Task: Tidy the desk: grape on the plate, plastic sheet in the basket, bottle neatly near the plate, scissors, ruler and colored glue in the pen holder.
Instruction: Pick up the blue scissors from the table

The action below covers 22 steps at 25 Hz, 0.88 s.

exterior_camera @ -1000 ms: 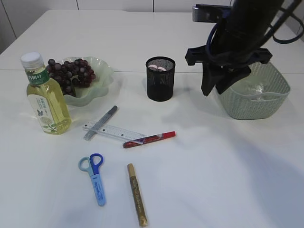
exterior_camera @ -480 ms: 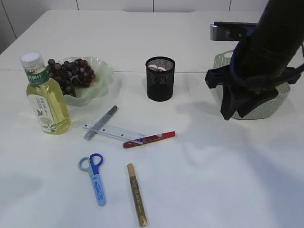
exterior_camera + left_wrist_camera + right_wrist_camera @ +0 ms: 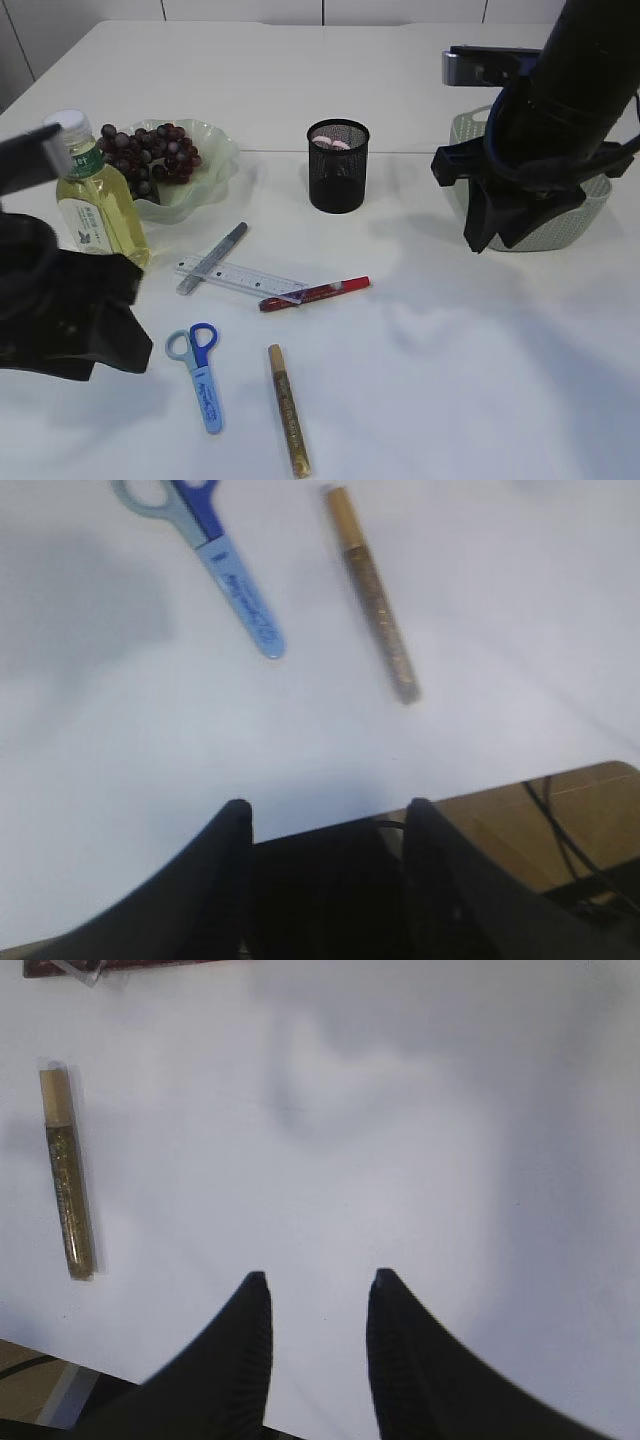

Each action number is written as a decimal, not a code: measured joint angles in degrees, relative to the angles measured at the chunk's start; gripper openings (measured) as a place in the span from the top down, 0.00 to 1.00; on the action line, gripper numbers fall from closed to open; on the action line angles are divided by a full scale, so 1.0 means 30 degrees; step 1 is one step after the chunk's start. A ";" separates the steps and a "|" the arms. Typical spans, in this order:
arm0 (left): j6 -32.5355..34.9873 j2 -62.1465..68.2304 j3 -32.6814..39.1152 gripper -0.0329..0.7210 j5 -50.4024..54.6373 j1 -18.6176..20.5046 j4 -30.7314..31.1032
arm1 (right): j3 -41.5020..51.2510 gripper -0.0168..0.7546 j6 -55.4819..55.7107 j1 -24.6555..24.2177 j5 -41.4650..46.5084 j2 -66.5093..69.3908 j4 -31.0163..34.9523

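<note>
**Desk Tidy: Both Claws Empty, Pen-Holder Items Outstanding**

Nearest, the gold glue pen [image 3: 288, 410] and scissors [image 3: 197, 366] lie flat on the surface [image 3: 450, 350]. The left claw [image 3: 325, 815] hangs above them, jaws apart, holding nothing, likely positioned for a pickup. Behind lie the ruler [image 3: 238, 277] and red glue pen [image 3: 314, 293]. The right claw [image 3: 315, 1290], apart and empty, hangs before the basket [image 3: 585, 215]. Farther back: bottle [image 3: 92, 200], grape [image 3: 148, 155] on its plate [image 3: 215, 160], pen holder [image 3: 338, 165].
</note>
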 joint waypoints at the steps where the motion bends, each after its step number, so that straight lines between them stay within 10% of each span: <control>1: -0.0774 0.0813 -0.0225 0.48 0.0000 -0.0214 0.0868 | 0.0000 0.62 0.0000 0.0000 0.0000 0.0000 0.0000; 22: -0.3922 1.0856 -0.4977 0.50 0.0168 -0.0357 0.2822 | 0.0000 0.62 -0.0525 0.0000 0.0000 0.0000 0.0757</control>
